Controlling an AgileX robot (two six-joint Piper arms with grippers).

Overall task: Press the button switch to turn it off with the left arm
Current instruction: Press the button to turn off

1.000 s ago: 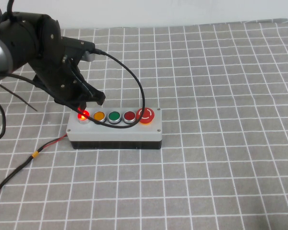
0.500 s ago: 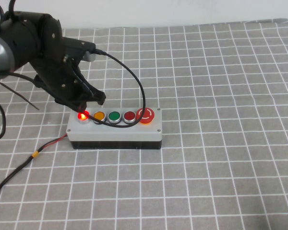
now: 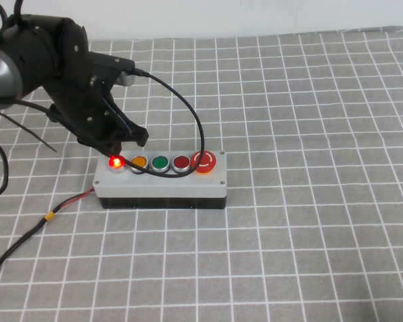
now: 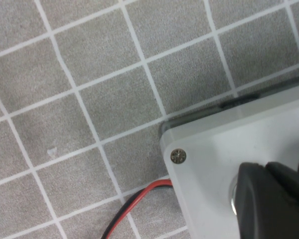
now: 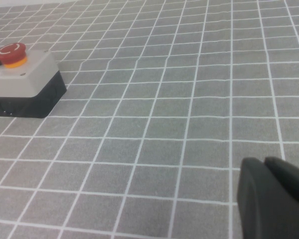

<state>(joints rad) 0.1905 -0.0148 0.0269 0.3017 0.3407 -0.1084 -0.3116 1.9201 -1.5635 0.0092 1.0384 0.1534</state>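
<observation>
The button switch (image 3: 114,162) glows bright red at the left end of the grey box (image 3: 161,182), beside the yellow button (image 3: 139,162). My left gripper (image 3: 123,143) is shut and its tips sit just above and behind that button. In the left wrist view the shut fingers (image 4: 269,199) cover the button, with only a sliver of its silver ring (image 4: 233,198) showing on the box (image 4: 209,149). My right gripper (image 5: 276,199) is shut, empty, low over the cloth away from the box, and does not show in the high view.
The box also carries a green button (image 3: 160,162), a darker red button (image 3: 181,162) and a large red mushroom button (image 3: 204,161). A black cable (image 3: 188,114) loops from my left arm over the box. A red-black wire (image 3: 60,208) leaves its left end.
The left arm has shifted very slightly. The button still glows red.
</observation>
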